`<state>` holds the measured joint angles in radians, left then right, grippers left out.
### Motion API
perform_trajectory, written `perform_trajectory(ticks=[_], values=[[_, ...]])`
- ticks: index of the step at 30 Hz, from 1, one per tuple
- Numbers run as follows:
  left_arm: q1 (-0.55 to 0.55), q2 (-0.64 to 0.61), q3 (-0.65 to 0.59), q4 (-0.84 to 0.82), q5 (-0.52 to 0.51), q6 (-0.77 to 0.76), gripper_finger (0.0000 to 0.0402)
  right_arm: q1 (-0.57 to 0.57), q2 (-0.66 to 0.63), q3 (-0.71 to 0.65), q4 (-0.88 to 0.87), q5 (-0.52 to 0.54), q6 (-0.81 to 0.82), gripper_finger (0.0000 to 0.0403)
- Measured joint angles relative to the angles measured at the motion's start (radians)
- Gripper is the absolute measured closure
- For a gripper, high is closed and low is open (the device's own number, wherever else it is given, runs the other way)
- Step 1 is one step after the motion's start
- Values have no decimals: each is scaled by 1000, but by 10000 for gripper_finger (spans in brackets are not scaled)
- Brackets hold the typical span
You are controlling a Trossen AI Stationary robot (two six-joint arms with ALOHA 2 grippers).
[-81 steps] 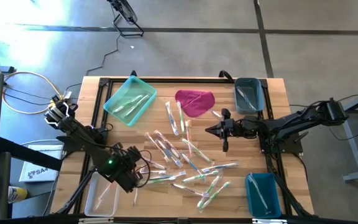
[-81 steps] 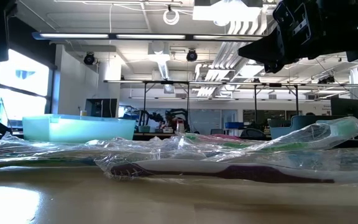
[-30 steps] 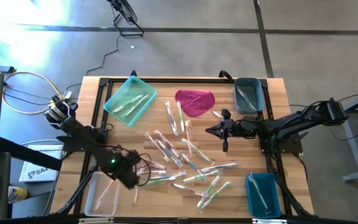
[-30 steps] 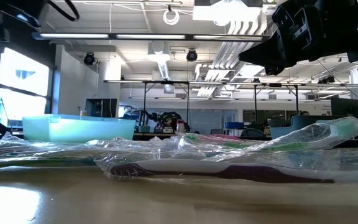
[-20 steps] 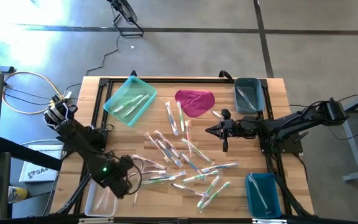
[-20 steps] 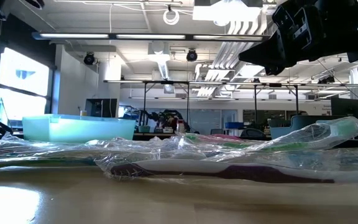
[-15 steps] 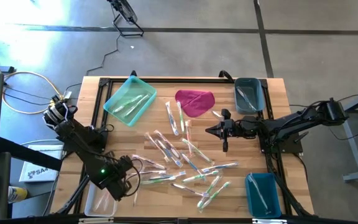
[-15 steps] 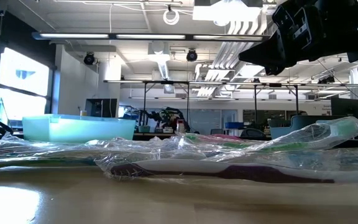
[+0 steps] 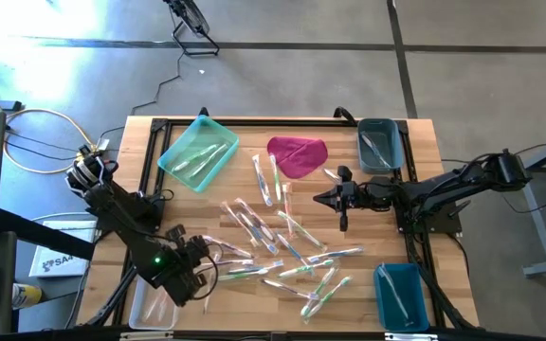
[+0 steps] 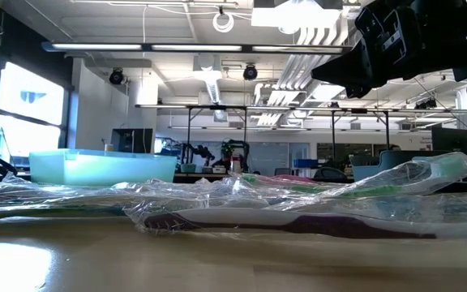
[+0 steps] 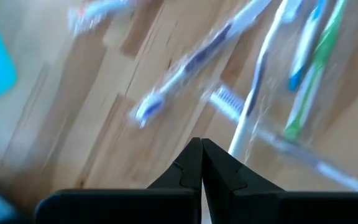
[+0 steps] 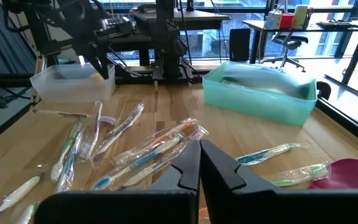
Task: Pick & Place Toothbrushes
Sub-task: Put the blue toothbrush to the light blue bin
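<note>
- I see a magenta cloth (image 9: 298, 155) lying on the wooden counter (image 9: 368, 208).
- A light teal tray (image 9: 198, 152), a grey-blue bin (image 9: 380, 145), a blue bin (image 9: 401, 296) and a clear bin (image 9: 146, 301) sit at its corners.

no text legible — labels too small

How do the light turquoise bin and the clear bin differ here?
The light turquoise bin is tinted and sits askew at the table's far left; the clear bin is colourless, squared to the near left corner. The left hand hangs beside the clear one only. Both hold wrapped toothbrushes.
</note>
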<state>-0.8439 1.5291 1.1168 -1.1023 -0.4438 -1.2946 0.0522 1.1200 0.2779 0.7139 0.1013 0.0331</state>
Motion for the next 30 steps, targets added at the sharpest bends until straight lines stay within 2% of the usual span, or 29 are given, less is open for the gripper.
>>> perform_trajectory(ticks=[2,5,10,21,30], values=[[13,0,0,38,-39,37,401,0,0,0,0,0,0,401],[48,0,0,101,-42,103,401,0,0,0,0,0,-1,401],[152,0,0,177,-42,317,402,0,0,0,0,0,-12,401],[437,0,0,185,-44,744,402,-5,0,0,0,3,-64,401],[582,0,0,188,-44,980,402,-68,0,0,-18,2,-44,401]])
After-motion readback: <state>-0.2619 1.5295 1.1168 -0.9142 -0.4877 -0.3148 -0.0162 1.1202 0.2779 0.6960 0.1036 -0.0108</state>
